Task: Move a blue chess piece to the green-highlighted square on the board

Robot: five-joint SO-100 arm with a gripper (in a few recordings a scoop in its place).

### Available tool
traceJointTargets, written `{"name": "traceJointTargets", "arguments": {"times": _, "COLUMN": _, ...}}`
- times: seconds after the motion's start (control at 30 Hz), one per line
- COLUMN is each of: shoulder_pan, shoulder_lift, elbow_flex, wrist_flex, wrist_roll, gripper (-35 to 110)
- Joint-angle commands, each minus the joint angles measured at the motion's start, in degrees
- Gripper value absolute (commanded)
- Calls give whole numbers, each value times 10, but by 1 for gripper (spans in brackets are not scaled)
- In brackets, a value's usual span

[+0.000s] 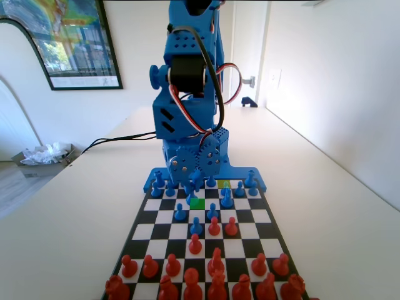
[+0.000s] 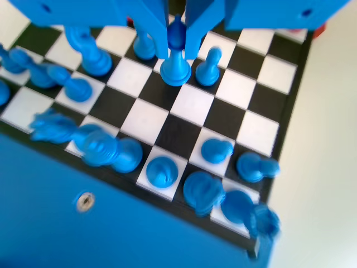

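The wrist view looks down between the jaws of the gripper (image 2: 177,42), which hang from the top edge with the blue chess piece (image 2: 176,58) standing between them. The jaws sit close on either side of its rounded top, parted by about the width of the head; whether they actually press on it I cannot tell. The piece stands upright, long axis vertical, round base over a white square of the board (image 2: 281,125), top pointing up into the gap between the jaws. Just right of it stands another blue pawn (image 2: 209,67), and the blurred blue back-row pieces (image 2: 162,170) lie nearer the lower edge.

The fixed view shows the green-highlighted square (image 1: 197,203), two rows out from the blue arm's base among the blue pieces. The gripper comes down low just above and left of that square, but from here its jaws blend in with the pieces. Red pieces (image 1: 215,262) fill the near rows.

The board lies on a pale, plain worktop (image 1: 325,187). Behind it are white walls, a framed picture (image 1: 69,40) at upper left and a bin of crumpled paper (image 1: 44,159) below it.
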Motion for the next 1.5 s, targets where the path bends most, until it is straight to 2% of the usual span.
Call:
{"name": "traceJointTargets", "arguments": {"times": 0.0, "shoulder_pan": 8, "shoulder_lift": 11, "elbow_flex": 13, "wrist_flex": -8, "wrist_roll": -9, "gripper": 1}}
{"name": "traceJointTargets", "arguments": {"times": 1.13, "shoulder_pan": -9, "shoulder_lift": 13, "elbow_flex": 57, "wrist_flex": -52, "wrist_roll": -5, "gripper": 1}}
{"name": "traceJointTargets", "arguments": {"times": 1.47, "shoulder_pan": -11, "shoulder_lift": 13, "elbow_flex": 52, "wrist_flex": -49, "wrist_roll": -10, "gripper": 12}}
